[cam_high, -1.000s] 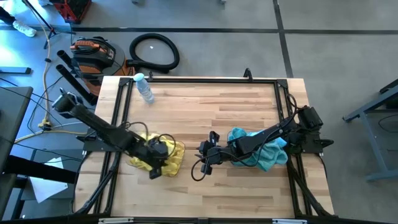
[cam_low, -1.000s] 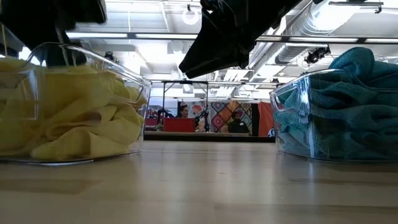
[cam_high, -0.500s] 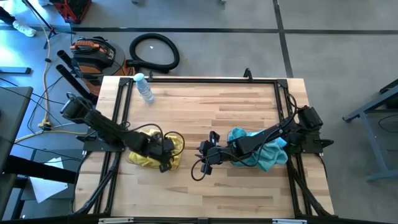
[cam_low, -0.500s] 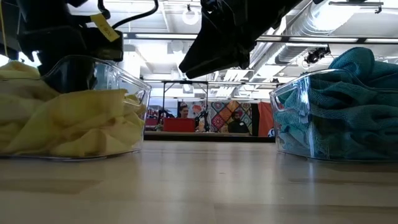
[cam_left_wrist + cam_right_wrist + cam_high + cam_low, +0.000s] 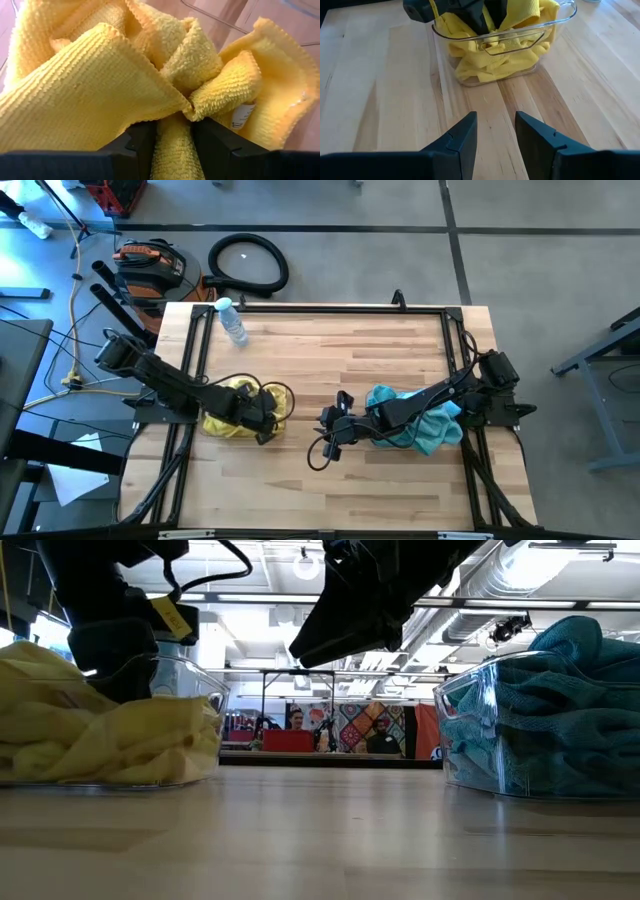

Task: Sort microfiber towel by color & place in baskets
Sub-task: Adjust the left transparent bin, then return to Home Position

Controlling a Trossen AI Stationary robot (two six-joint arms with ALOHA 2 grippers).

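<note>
At eight o'clock on the table [image 5: 340,350], we see the yellow towels [image 5: 225,418] heaped in the left basket [image 5: 495,42], where the left gripper [image 5: 174,135] is pressed, part open, into the yellow cloth at the top of the pile. Across the boards at four o'clock, the teal towels [image 5: 425,420] fill the right basket [image 5: 470,740] to overflowing. We find no loose towel on the wood, so by our reading the sorting is all but finished, with only this last yellow cloth to be settled. The right gripper [image 5: 495,131] hangs empty near six o'clock between the two baskets, its fingers parted, facing the yellow pile. Compared with a second ago, the left arm has come down into the yellow heap, while the right arm has not stirred. A water bottle [image 5: 232,321] lies at eleven o'clock, well apart.
</note>
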